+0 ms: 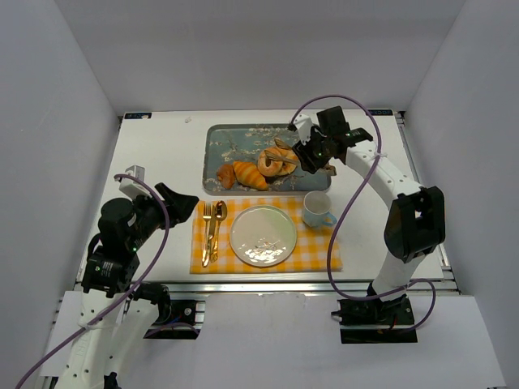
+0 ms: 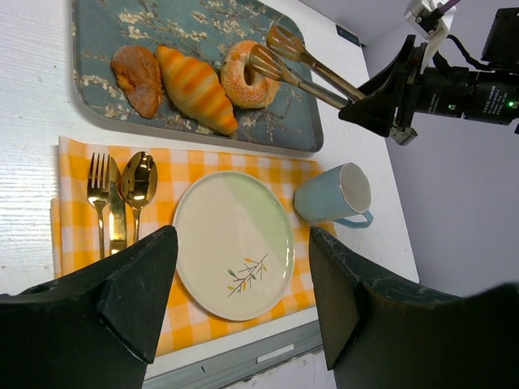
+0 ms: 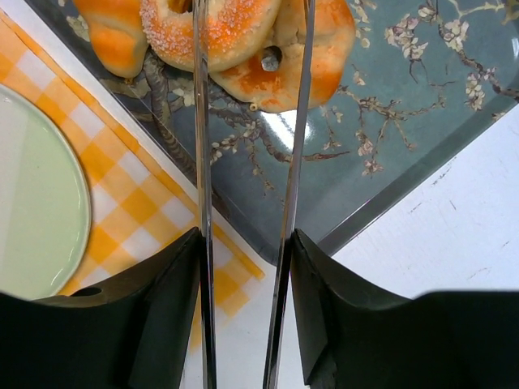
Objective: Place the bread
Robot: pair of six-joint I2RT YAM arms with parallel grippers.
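Note:
The bread (image 1: 270,163) is a pale, sugar-dusted ring lying on the blue flowered tray (image 1: 235,142). It also shows in the left wrist view (image 2: 235,81) and the right wrist view (image 3: 235,28). My right gripper (image 1: 312,154) (image 3: 243,243) is shut on metal tongs (image 3: 201,162) (image 2: 316,77). The tong arms stand apart. One tip lies on the ring and the other just beyond it. I cannot tell whether they pinch it. My left gripper (image 1: 182,203) (image 2: 243,275) is open and empty, above the table's left part. The white plate (image 1: 263,235) (image 2: 235,235) is bare.
A croissant (image 1: 250,175) (image 2: 197,87) and a dark round bread (image 1: 226,174) (image 2: 136,77) lie left of the ring on the tray. A blue cup (image 1: 316,209) (image 2: 332,194) stands right of the plate. A gold fork and spoon (image 1: 211,231) (image 2: 122,194) lie on the yellow checked cloth (image 1: 316,251).

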